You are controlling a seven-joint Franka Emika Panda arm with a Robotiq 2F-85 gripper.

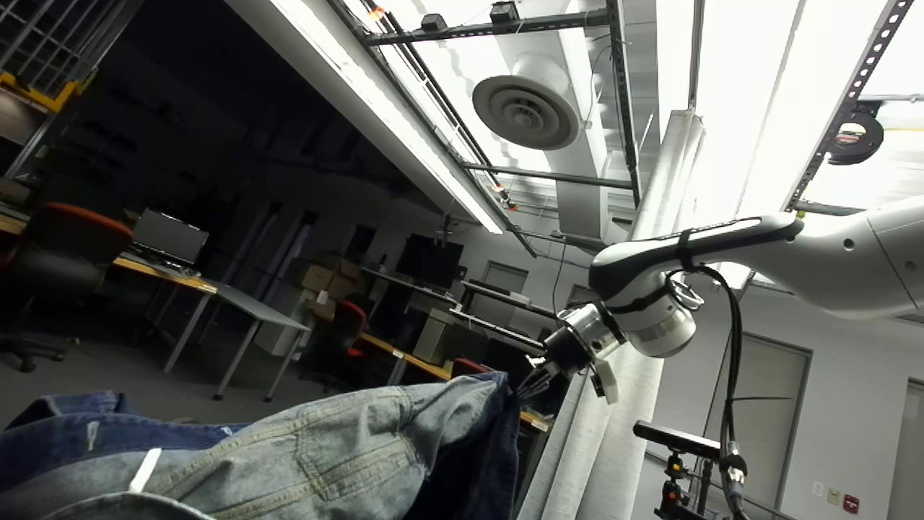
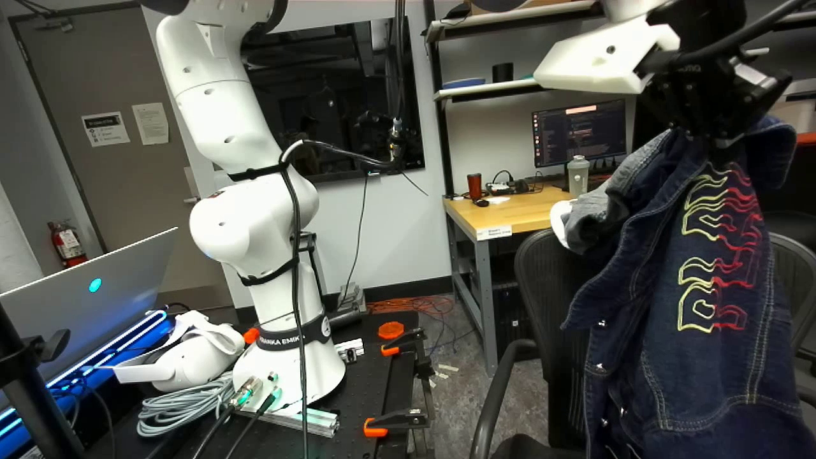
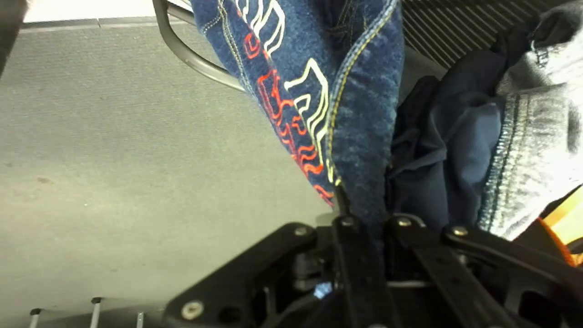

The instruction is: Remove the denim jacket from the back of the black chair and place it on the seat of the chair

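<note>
The denim jacket (image 2: 669, 357) is dark blue with red and yellow lettering. Its faded grey side (image 1: 354, 433) shows in an exterior view. The black chair (image 2: 542, 299) has a mesh back, partly covered by the jacket. A bit of its seat (image 2: 532, 447) shows at the bottom. My gripper (image 2: 723, 141) is above the chair back, shut on the jacket at its collar end. The jacket rises from the chair back to the fingers. In the wrist view, denim (image 3: 364, 118) runs between the fingers of the gripper (image 3: 364, 214); the fingertips are partly hidden.
The chair's armrest (image 2: 500, 401) stands beside the jacket; an armrest (image 3: 196, 64) also shows in the wrist view. A desk (image 2: 510, 213) with a monitor and bottle is behind the chair. A camera on a stand (image 1: 678, 440) is below the arm.
</note>
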